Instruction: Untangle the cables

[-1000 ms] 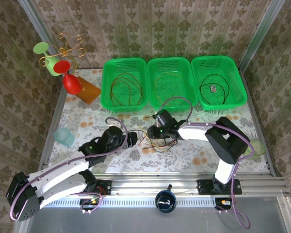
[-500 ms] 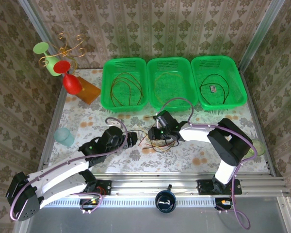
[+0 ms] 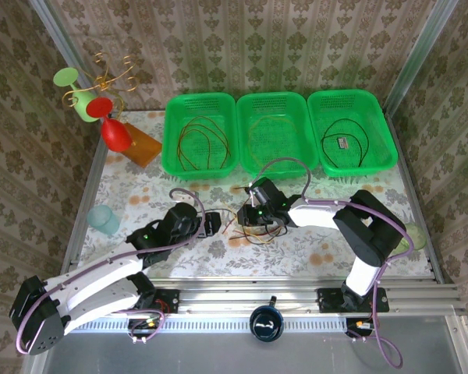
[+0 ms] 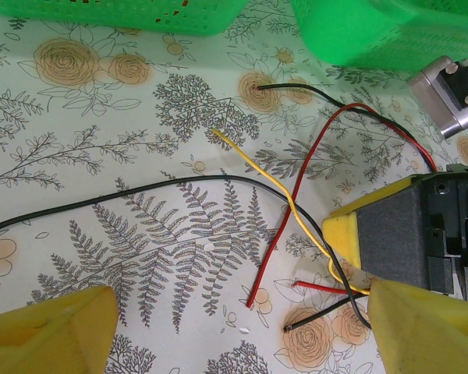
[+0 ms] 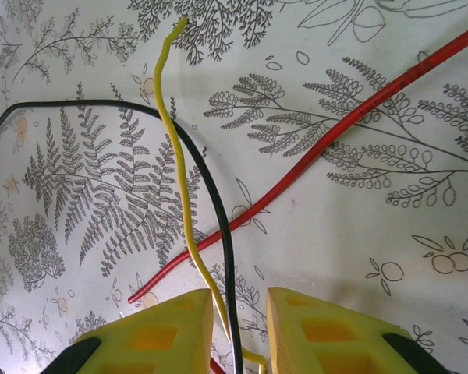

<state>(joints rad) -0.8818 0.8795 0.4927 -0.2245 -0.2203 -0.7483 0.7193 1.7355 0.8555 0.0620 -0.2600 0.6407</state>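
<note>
Three green baskets stand in a row at the far side of the counter (image 3: 140,195). The left basket (image 3: 169,132) holds loose loops of red and brown wires (image 3: 205,144). The middle basket (image 3: 273,97) holds a thin yellow wire (image 3: 259,148), faint against the green mesh. The right basket (image 3: 351,93) holds a black wire (image 3: 345,128) in one round loop, with a small grey tag (image 3: 342,142) inside it.

The cables (image 3: 253,234) still tangled lie on the counter in front of the middle basket, between the two arms. In the left wrist view a red strand (image 4: 296,195), a yellow strand (image 4: 257,167) and a black strand (image 4: 140,191) cross one another on the fern-patterned cover.

The left gripper (image 4: 234,327) hangs over this heap with its jaws spread wide and nothing between them. The right gripper (image 5: 240,300) is down at the tangle, its jaws drawn close with a narrow gap. The yellow strand and the black strand run side by side into that gap. Whether the jaws already pinch them I cannot tell. The red strand passes just beside the left finger (image 5: 160,335) and lies flat on the counter.
</note>
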